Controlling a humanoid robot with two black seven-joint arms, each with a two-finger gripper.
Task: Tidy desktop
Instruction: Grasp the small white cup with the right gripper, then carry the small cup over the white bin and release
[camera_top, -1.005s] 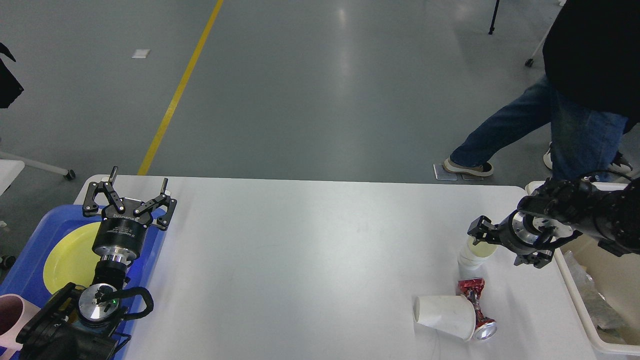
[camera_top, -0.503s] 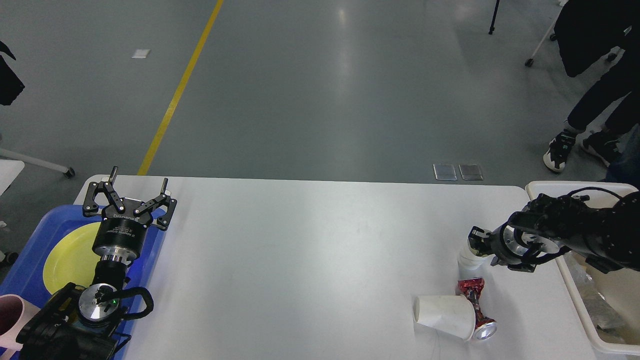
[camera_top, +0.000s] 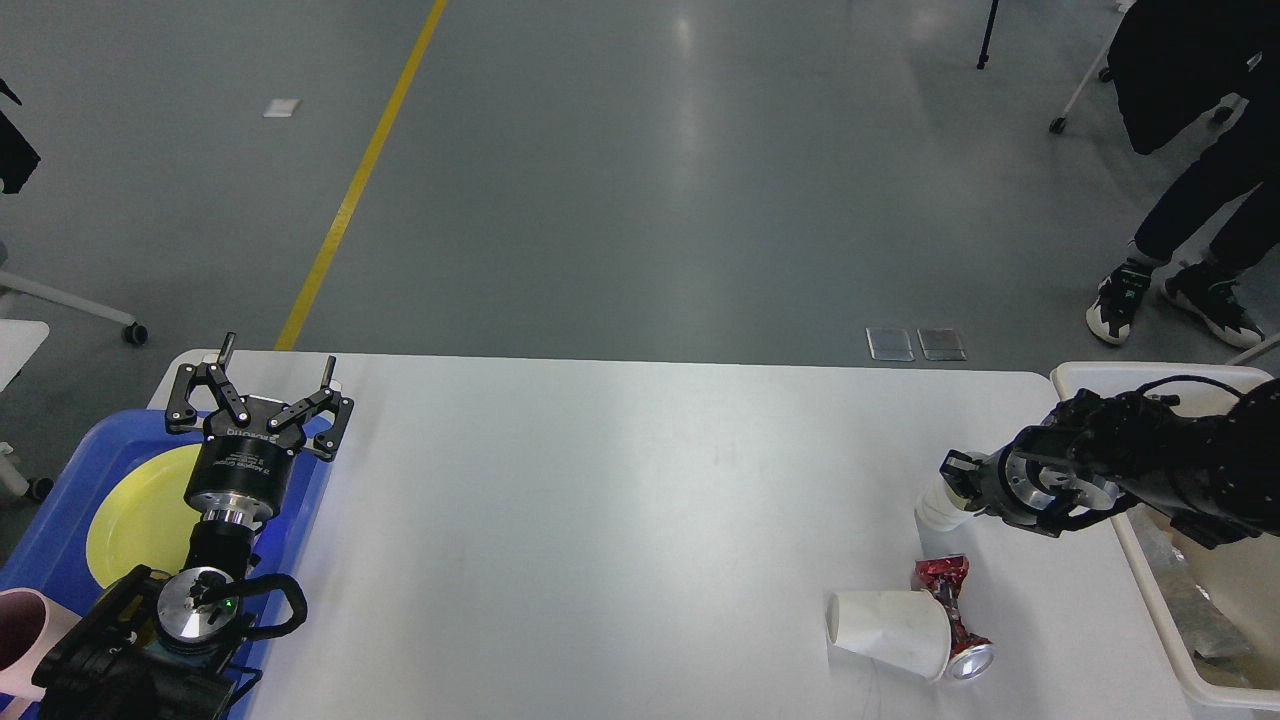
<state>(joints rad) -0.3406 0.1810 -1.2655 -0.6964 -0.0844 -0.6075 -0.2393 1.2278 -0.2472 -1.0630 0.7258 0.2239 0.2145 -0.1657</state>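
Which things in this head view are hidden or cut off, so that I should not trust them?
- Right claw: end-on and dark against the upright white cup stack, so its grip cannot be told.
- Crushed red can: partly behind the tipped white cup.
- Cream bin: cut by the right edge.
- Pink cup: cut by the left edge.

You have a crushed red metal can (camera_top: 950, 615) touching a tipped white paper cup (camera_top: 888, 632); a round yellow plate (camera_top: 140, 515) lies in the blue plastic tray (camera_top: 60, 520).
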